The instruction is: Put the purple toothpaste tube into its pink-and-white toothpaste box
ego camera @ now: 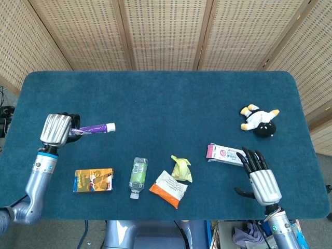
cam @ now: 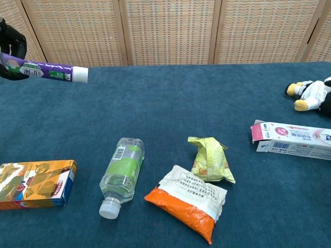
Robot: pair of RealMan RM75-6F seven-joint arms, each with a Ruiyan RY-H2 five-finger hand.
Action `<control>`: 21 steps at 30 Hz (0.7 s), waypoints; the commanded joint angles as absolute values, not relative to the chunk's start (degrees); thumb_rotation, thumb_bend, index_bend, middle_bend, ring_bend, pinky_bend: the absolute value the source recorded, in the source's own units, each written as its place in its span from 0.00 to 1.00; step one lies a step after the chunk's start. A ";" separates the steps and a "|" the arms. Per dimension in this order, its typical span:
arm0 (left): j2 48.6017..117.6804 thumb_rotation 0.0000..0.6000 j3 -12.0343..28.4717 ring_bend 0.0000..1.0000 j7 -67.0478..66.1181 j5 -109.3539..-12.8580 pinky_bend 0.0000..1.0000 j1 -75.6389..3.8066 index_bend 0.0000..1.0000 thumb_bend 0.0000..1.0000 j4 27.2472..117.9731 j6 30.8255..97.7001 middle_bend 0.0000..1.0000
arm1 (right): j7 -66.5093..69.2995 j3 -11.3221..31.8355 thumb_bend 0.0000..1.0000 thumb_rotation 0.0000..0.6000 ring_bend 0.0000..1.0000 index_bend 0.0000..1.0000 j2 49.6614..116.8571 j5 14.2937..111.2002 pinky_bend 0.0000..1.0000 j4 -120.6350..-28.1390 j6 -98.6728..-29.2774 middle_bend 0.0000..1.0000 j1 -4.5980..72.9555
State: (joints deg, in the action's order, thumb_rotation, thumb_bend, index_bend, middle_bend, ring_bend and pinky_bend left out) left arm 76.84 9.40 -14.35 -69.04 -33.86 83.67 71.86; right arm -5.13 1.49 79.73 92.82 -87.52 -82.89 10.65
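Left hand point(ego camera: 58, 129): fingers point(cam: 11, 44) closed around the crimped end of the tube point(ego camera: 95, 128). Tube purple with a white cap, held clear of the table point(ego camera: 155, 98), lying near level, cap pointing toward the table's middle. In the chest view the hand sits at the upper left corner, only dark fingers showing, the tube jutting out to the right. Silver forearm runs down to the lower left in the head view.

Right hand point(ego camera: 258, 174): dark fingers spread and extended, holding nothing. Fingertips reach the near end of the box point(ego camera: 224, 154); whether they touch it cannot be told. Not seen in the chest view.

Box: pink and white, lying flat on the table's right side, pink end flap open at its left end. Well apart from the tube, about a third of the table's width between them.

Table: dark teal cloth, rounded corners.

Carton point(ego camera: 93, 180): orange and yellow, flat, near the front left edge, below the left hand.

Bottle point(ego camera: 138, 176): clear plastic, green label, white cap, on its side, cap toward the front edge, just right of the carton.

Orange pouch point(ego camera: 168, 189): orange and white, flat, right of the bottle.

Yellow packet point(ego camera: 181, 168): crumpled, just behind the orange pouch.

Plush toy point(ego camera: 259, 120): black, white and yellow, on its side, behind the box toward the right edge.

Backdrop: woven screen point(ego camera: 166, 31) with wooden frames.
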 commanded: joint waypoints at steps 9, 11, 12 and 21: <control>74.24 1.00 9.85 0.58 -10.50 -73.65 0.65 -32.43 0.82 0.31 86.67 73.80 0.68 | -11.56 8.67 0.00 1.00 0.00 0.00 76.16 81.41 0.00 -94.83 -68.70 0.00 18.93; 74.06 1.00 9.84 0.58 -10.35 -74.52 0.65 -32.32 0.82 0.31 87.04 74.11 0.68 | -12.54 10.50 0.00 1.00 0.00 0.01 75.73 77.28 0.00 -95.02 -64.81 0.00 21.11; 73.98 1.00 9.85 0.58 -10.23 -74.83 0.65 -32.26 0.82 0.31 87.16 74.20 0.68 | -13.19 11.18 0.00 1.00 0.00 0.02 75.53 75.29 0.00 -94.93 -63.05 0.00 22.07; 73.69 1.00 10.15 0.58 -9.43 -76.07 0.65 -31.95 0.82 0.31 86.91 73.97 0.68 | -18.34 13.36 0.00 1.00 0.00 0.06 77.73 61.38 0.00 -89.45 -54.47 0.00 27.92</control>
